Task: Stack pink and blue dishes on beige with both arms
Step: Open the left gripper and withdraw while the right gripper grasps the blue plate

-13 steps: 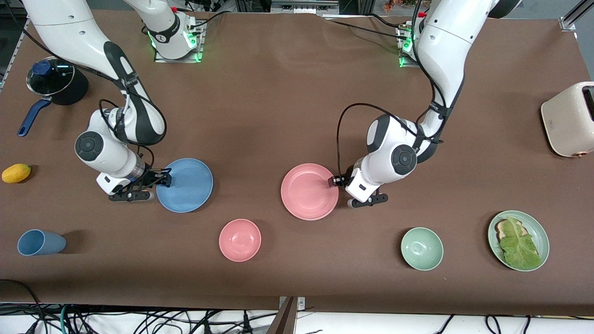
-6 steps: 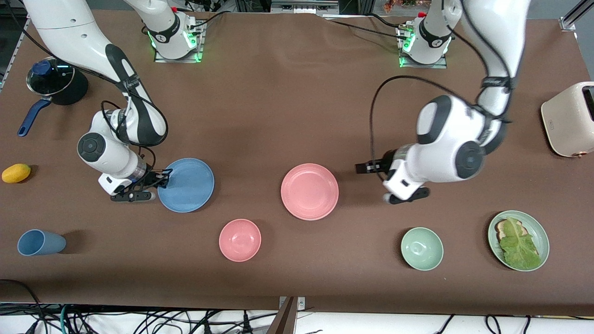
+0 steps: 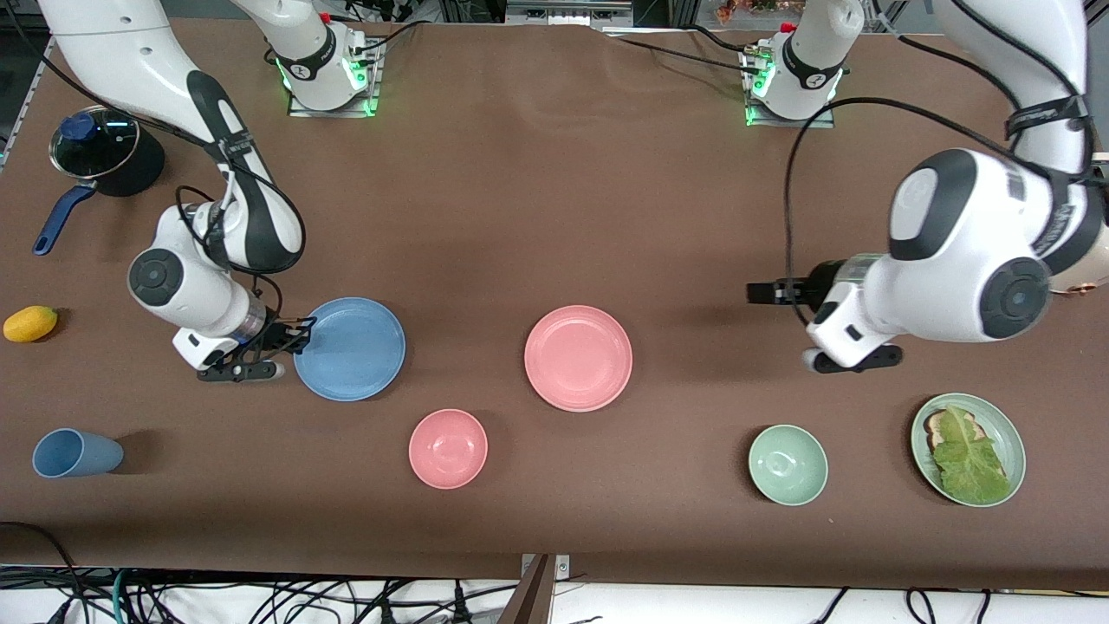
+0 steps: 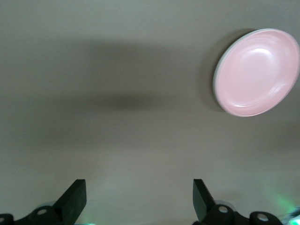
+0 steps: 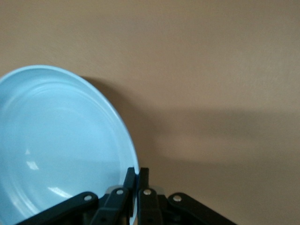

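Gripping blue plate (image 3: 351,348)'s rim, right hand (image 3: 290,334).

table (image 3: 520,199): brown cloth | floor edge: tangled cables (image 3: 286,598) | light: even, soft shadows

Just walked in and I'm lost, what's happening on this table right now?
The right gripper is shut on the rim of the blue plate. The left gripper is open and empty, up over bare table toward the left arm's end. The pink plate lies alone mid-table. No beige plate is in sight.
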{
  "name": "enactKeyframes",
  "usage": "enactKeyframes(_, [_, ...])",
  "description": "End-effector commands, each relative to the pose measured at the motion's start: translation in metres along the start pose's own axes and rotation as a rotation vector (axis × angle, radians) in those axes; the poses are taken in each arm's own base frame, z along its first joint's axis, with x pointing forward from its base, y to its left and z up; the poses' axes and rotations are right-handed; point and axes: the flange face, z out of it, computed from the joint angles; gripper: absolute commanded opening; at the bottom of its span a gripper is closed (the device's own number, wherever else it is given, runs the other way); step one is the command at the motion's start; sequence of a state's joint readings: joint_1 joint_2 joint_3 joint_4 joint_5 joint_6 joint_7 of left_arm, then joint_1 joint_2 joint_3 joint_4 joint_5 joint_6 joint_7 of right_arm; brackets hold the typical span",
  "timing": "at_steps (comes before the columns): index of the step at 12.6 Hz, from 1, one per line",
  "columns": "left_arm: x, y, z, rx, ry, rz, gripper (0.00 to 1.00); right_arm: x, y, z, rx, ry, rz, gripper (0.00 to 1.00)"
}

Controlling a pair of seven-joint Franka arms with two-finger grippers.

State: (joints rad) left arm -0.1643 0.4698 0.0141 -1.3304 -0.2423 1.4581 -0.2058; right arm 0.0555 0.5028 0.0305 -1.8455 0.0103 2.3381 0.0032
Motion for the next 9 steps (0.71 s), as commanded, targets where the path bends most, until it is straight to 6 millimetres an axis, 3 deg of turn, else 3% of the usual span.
enactKeyframes(1, [-0.011, -0.052, -0.026, 0.104, -0.002, 0.076, 1.0, 0.03, -0.021, -0.074, 0.014, -0.052, -0.037, 0.0])
enactKeyframes(2, [-0.013, -0.066, -0.034, 0.143, 0.008, 0.057, 1.0, 0.034, -0.032, -0.093, 0.021, -0.071, -0.048, 0.0])
enactKeyframes(4, [-0.02, -0.071, -0.046, 0.183, 0.033, 0.049, 1.0, 0.039, -0.063, -0.12, 0.025, -0.067, -0.07, 0.0])
enactKeyframes(6, [-0.022, -0.067, -0.048, 0.187, 0.038, 0.048, 1.0, 0.037, -0.111, -0.136, 0.022, -0.056, -0.044, 0.0])
enactKeyframes(7, [-0.019, -0.071, -0.047, 0.181, 0.042, 0.048, 1.0, 0.034, -0.142, -0.137, 0.024, -0.052, -0.017, 0.0])
enactKeyframes(9, [-0.024, -0.076, -0.07, 0.174, 0.083, 0.031, 1.0, 0.022, -0.206, -0.124, 0.064, -0.062, 0.05, 0.0])
